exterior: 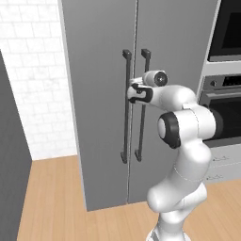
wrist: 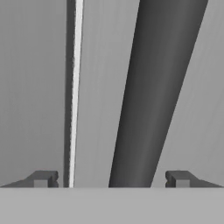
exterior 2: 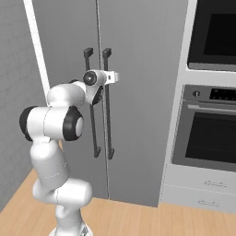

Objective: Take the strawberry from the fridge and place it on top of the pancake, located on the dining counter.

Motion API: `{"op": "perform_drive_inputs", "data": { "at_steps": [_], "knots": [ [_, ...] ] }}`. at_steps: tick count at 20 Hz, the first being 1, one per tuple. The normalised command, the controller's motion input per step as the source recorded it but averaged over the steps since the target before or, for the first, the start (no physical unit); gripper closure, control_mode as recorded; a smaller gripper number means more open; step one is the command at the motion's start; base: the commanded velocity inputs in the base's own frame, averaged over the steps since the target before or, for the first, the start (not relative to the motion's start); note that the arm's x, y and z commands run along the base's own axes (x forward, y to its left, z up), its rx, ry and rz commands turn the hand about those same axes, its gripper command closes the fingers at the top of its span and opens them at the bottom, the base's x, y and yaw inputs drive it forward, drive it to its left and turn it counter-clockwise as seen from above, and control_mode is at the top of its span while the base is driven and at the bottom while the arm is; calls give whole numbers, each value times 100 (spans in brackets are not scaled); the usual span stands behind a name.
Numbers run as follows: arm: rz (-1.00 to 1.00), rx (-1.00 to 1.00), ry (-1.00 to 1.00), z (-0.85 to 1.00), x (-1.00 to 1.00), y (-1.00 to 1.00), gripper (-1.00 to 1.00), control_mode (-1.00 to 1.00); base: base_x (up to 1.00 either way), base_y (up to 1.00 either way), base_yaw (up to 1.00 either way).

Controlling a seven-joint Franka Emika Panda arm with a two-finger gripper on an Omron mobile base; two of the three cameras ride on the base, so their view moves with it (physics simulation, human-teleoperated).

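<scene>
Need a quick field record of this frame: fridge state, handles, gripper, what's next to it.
fridge: both doors shut, thin seam between them
handles: two dark vertical bars flanking the seam, left handle and right handle
gripper: open, fingertips on either side of a dark bar, not yet closed on it
which handle: looks like the right handle, since the seam lies to its left in the hand view
wall oven: right of the fridge, door shut
floor: light wood
strawberry: cannot tell, behind shut doors
task stage: fridge not yet opened

A black-windowed wall oven (exterior 2: 209, 138) in a pale grey cabinet stands right of the doors, above light wooden plank flooring (exterior: 52, 202); a white tiled wall (exterior: 33, 75) lies left.
</scene>
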Motion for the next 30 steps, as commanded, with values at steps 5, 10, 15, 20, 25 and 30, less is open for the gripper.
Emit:
{"op": "perform_drive_inputs", "data": {
  "at_steps": [5,10,15,20,25,30],
  "knots": [
    [1,0,4,-13,51,0,100,-100,0,0,0],
    [1,0,8,-2,8,-4,100,-100,0,0,0],
    [4,0,6,1,-63,-43,100,-100,0,0,0],
    [2,2,10,3,-88,-58,100,-100,0,0,0],
    [0,7,10,1,-96,-76,100,-100,0,0,0],
    [0,9,8,0,-91,-81,100,-100,0,0,0]
  ]
}}
